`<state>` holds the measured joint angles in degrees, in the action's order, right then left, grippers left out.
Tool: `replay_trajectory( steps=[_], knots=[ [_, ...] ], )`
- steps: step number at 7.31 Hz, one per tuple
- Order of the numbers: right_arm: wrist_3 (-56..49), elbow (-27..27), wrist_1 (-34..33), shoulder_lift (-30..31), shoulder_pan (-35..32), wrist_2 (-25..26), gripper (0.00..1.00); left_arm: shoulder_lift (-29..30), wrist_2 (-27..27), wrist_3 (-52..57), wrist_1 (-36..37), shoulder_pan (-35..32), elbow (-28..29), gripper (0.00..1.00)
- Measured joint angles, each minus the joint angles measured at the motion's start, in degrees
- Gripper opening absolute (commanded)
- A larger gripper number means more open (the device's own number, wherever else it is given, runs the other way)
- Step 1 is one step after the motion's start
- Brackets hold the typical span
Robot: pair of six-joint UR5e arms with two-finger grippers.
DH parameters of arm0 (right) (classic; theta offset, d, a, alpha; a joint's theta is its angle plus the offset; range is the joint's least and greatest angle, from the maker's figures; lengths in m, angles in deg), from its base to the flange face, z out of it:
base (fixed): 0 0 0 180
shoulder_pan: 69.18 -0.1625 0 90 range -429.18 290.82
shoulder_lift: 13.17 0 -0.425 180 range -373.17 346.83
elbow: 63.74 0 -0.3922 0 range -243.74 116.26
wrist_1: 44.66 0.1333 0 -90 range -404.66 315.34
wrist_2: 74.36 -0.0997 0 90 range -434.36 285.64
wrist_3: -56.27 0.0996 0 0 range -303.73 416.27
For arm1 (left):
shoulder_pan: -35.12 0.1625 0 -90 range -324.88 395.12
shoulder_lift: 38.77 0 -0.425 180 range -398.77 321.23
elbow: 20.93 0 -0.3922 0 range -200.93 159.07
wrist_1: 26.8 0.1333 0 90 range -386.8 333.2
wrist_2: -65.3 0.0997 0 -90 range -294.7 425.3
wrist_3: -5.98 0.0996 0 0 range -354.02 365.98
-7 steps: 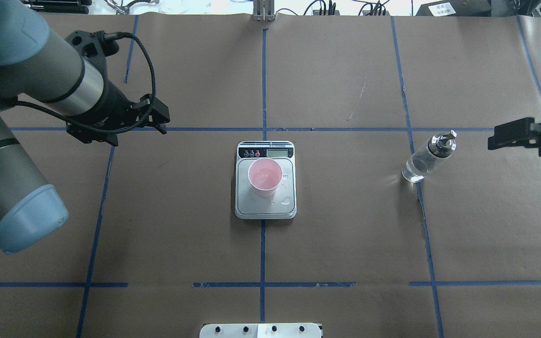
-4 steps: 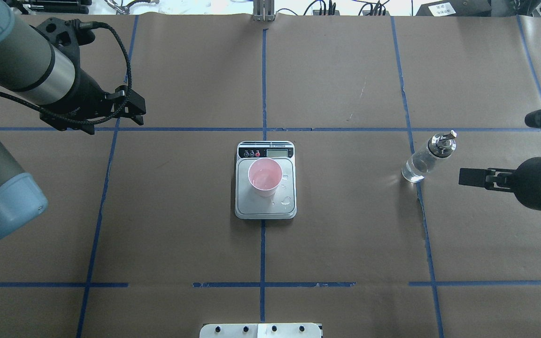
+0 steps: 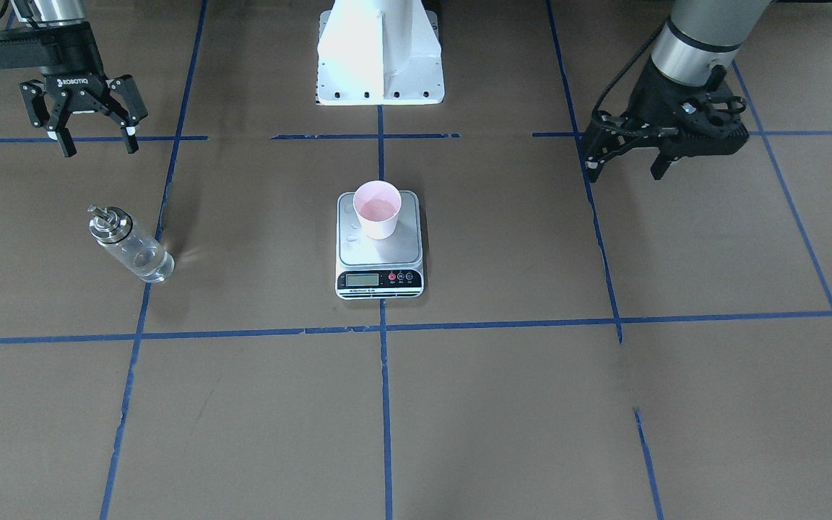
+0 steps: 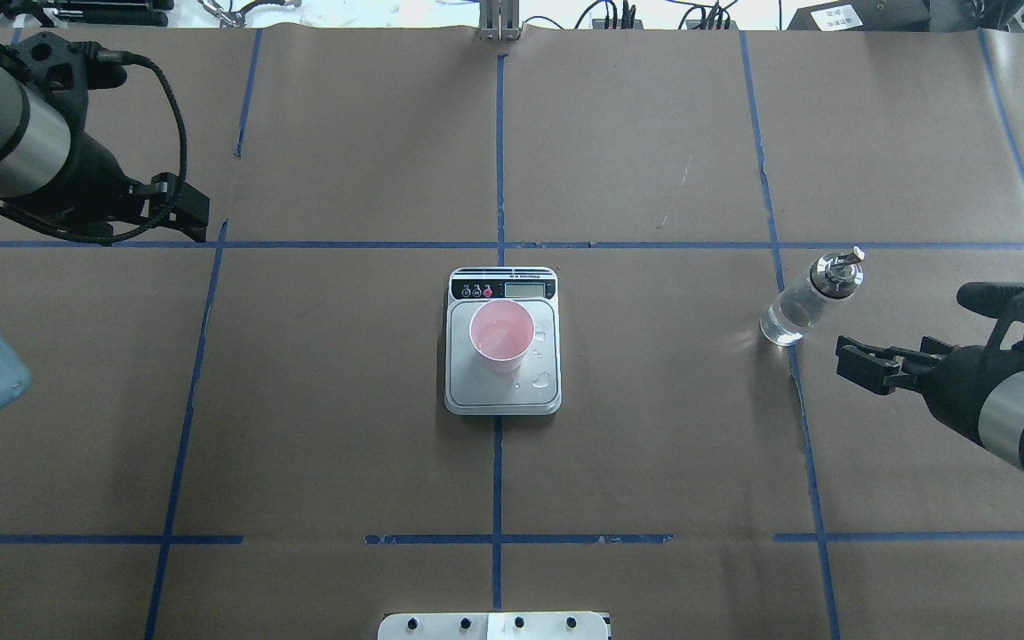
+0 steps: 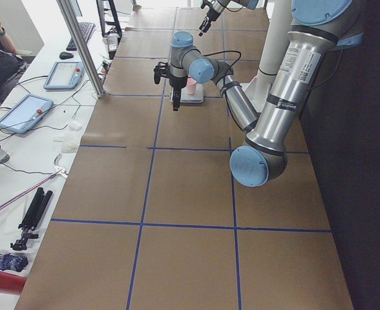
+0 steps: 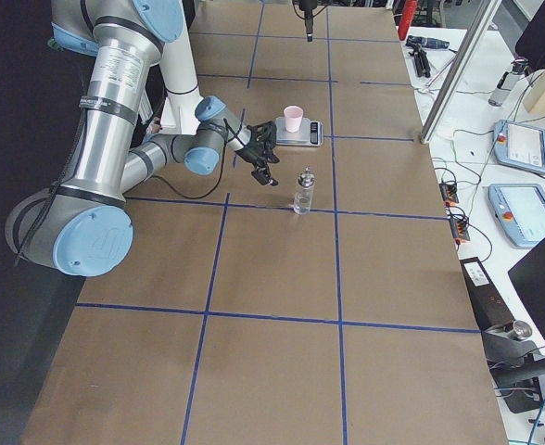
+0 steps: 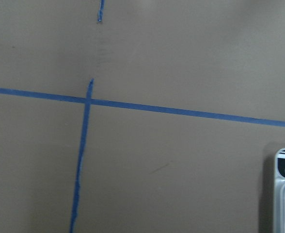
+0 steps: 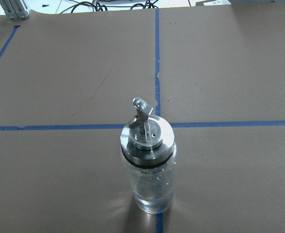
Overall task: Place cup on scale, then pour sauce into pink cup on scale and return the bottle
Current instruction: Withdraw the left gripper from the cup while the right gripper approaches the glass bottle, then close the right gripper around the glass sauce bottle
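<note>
Since the cup [image 4: 500, 336] already stands on the steel platform of the scale [image 4: 502, 396], the step in hand looks like fetching the bottle [image 4: 801, 302]. It stands upright on the worktop [image 4: 654, 444], well off to the robot's right of the scale. The right end effector [image 3: 98, 148], fingers spread and empty, hovers near it, farther from the scale. It should close squarely on the glass body below the metal collar, since smooth glass may slip. The left end effector [image 3: 624, 167], also spread, hangs well off the scale's other side.
</note>
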<state>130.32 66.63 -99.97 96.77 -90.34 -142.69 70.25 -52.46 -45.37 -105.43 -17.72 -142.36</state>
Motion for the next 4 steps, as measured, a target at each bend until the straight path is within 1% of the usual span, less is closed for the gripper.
replay_trajectory(
  steps=[2, 3, 4],
  knots=[
    [-0.31, -5.03, 3.13, -0.4, 6.27, 12.7, 1.0, -4.73, 0.05, 12.18, -0.6, -4.92, 0.54, 1.0],
    [-0.41, -7.1, 3.55, -1.03, 8.15, 16.96, 1.0, -6.43, 0.07, 18.55, -0.78, -7.63, 1.38, 1.0],
    [-0.48, -8.91, 4.29, -2.16, 9.17, 19.77, 1.0, -7.45, 0.07, 23.07, -1.2, -9.83, 2.45, 1.0]
  ],
)
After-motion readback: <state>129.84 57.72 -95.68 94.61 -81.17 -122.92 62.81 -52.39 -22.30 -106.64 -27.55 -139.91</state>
